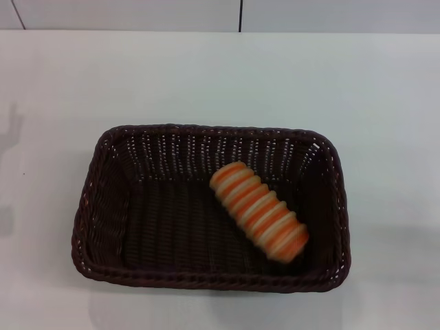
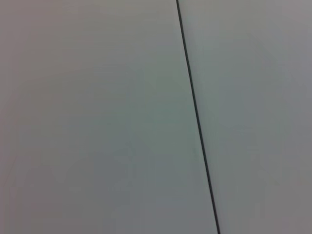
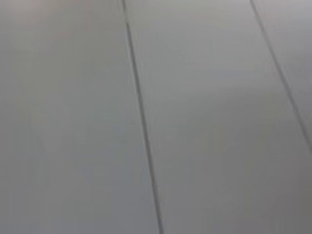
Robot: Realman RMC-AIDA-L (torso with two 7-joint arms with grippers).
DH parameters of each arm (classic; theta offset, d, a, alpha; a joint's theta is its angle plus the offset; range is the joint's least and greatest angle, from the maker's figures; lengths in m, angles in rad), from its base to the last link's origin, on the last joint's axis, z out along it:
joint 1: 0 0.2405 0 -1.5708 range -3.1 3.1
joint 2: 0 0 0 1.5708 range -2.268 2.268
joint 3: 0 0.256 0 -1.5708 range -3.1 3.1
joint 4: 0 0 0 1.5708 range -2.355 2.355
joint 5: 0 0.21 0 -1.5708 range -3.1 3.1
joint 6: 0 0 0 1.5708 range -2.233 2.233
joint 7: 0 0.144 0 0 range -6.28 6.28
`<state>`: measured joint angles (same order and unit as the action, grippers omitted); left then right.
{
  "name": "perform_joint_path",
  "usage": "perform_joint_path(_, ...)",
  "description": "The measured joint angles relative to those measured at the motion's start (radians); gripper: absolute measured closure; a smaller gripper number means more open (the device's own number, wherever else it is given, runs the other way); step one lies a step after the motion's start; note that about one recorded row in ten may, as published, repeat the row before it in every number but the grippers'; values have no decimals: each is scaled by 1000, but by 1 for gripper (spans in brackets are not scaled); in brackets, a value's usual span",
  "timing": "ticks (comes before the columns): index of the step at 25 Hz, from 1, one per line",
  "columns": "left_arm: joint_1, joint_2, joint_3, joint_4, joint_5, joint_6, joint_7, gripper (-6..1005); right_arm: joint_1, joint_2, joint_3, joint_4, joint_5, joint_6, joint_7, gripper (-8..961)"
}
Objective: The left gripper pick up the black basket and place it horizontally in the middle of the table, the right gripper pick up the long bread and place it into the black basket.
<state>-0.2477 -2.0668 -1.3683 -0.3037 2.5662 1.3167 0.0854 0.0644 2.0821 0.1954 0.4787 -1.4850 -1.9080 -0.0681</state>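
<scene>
The black basket [image 1: 110, 199] lies lengthwise across the middle of the white table [image 1: 220, 75] in the head view. The long bread [image 1: 259, 211], striped orange and cream, lies slanted inside the basket's right half, on its bottom. Neither gripper shows in any view. The left wrist view and the right wrist view show only plain grey-white panels with thin dark seams.
A wall with a dark vertical seam [image 1: 240, 15] runs along the table's far edge. Faint shadows fall on the tabletop at the far left [image 1: 12, 130].
</scene>
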Motion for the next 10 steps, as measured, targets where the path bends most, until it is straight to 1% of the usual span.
perform_joint_path(10,11,-4,3,20,3,0,-1,200,-11,2,10,-8,20,10,5,120)
